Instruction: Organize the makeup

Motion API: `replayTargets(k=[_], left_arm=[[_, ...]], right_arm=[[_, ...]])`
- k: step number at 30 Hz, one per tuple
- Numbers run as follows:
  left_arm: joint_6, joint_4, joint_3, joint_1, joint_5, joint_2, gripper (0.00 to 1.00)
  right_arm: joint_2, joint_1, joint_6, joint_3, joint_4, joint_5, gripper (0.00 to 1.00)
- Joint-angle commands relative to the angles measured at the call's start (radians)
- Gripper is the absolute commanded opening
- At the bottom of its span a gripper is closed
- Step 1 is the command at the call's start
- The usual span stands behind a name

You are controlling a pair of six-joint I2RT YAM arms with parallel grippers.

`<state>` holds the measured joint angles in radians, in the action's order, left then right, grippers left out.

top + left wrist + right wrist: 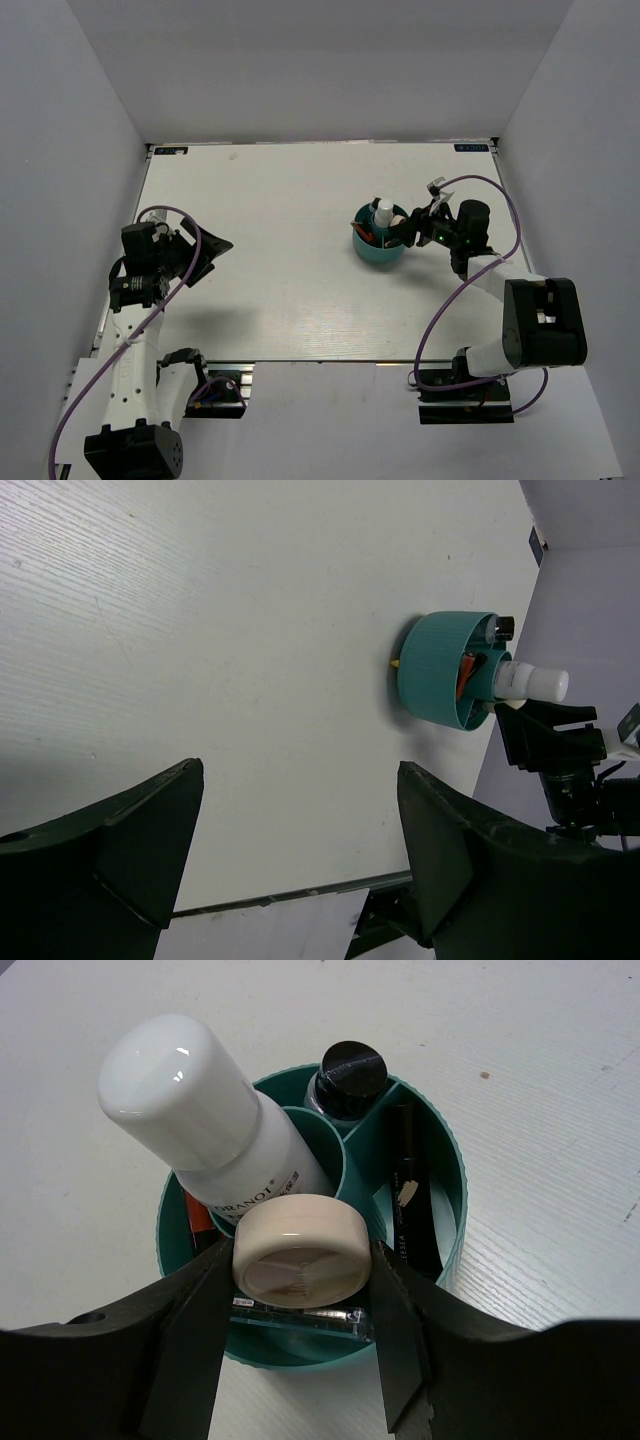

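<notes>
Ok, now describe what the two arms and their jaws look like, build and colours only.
Both the left arm and the right arm have white tubular links joined by black motor housings, and both stand on black bases. A purple cable loops along each arm. The jaws are broad, flat, matte black fingers. A small green light glows on the right wrist.

Top: high above the near edge, facing down on the whole table point(280, 200), far.
Left wrist: low, facing across the table past the left gripper point(300, 820) to the cup point(440, 675), well apart (view rolled sideways).
Right wrist: just above the cup, facing steeply down, very near.
Shared: the cup, in all three.
</notes>
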<state>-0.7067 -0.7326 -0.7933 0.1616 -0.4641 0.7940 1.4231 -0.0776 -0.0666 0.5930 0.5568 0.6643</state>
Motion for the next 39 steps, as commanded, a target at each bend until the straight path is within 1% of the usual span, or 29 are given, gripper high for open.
replayTargets(k=[1,4,6,7,8,10,11,13,15,16,18,19,22,24,25,31,35,39], left_arm=[[0.003,0.015,0.003,0.006,-0.01,-0.004,0.87],[0.004,0.018,0.003,0.006,-0.01,-0.001,0.87],[0.003,0.018,0.002,0.006,-0.01,0.002,0.87],[0.003,0.021,0.002,0.006,-0.01,0.002,0.87],[0.003,0.021,0.002,0.006,-0.01,0.004,0.87],[0.003,0.021,0.0,0.006,-0.01,0.004,0.87],[0.003,0.021,0.002,0.006,-0.01,0.004,0.87],[0.004,0.021,0.002,0.006,-0.01,0.004,0.87],[0.004,0.018,0.002,0.006,-0.01,0.004,0.87],[0.003,0.019,0.002,0.006,-0.01,0.002,0.87],[0.003,0.019,0.0,0.006,-0.01,0.004,0.87],[0.003,0.018,0.0,0.006,-0.01,0.002,0.87],[0.003,0.018,0.0,0.006,-0.01,0.002,0.87],[0.003,0.019,-0.001,0.006,-0.01,0.002,0.87],[0.003,0.016,-0.001,0.006,-0.008,-0.001,0.87],[0.004,0.012,-0.004,0.006,-0.01,-0.001,0.87],[0.004,0.01,-0.009,0.006,-0.008,-0.002,0.87],[0.006,0.004,-0.015,0.006,-0.008,-0.004,0.87]], right_arm=[[0.007,0.002,0.025,0.011,0.055,0.008,0.0],[0.005,0.002,0.034,0.004,0.049,0.014,0.0],[0.0,0.006,0.034,0.001,0.046,0.014,0.05],[-0.003,0.002,0.037,-0.004,0.043,0.012,0.08],[-0.003,0.002,0.037,-0.005,0.042,0.012,0.14],[-0.006,0.006,0.04,-0.007,0.037,0.014,0.22],[-0.007,0.006,0.042,-0.01,0.038,0.014,0.28],[-0.009,0.002,0.044,-0.013,0.037,0.011,0.34],[-0.009,0.004,0.045,-0.016,0.035,0.011,0.38],[-0.01,0.004,0.045,-0.018,0.035,0.009,0.41],[-0.01,0.002,0.047,-0.018,0.034,0.011,0.43],[-0.013,0.004,0.047,-0.018,0.032,0.011,0.48],[-0.016,0.002,0.051,-0.018,0.025,0.011,0.54],[-0.018,0.006,0.053,-0.019,0.025,0.011,0.56],[-0.019,0.002,0.053,-0.021,0.023,0.011,0.59],[-0.033,0.004,0.057,-0.024,0.011,0.008,0.7],[-0.041,0.006,0.059,-0.027,0.008,0.008,0.73],[-0.053,0.006,0.059,-0.027,0.003,0.006,0.73]])
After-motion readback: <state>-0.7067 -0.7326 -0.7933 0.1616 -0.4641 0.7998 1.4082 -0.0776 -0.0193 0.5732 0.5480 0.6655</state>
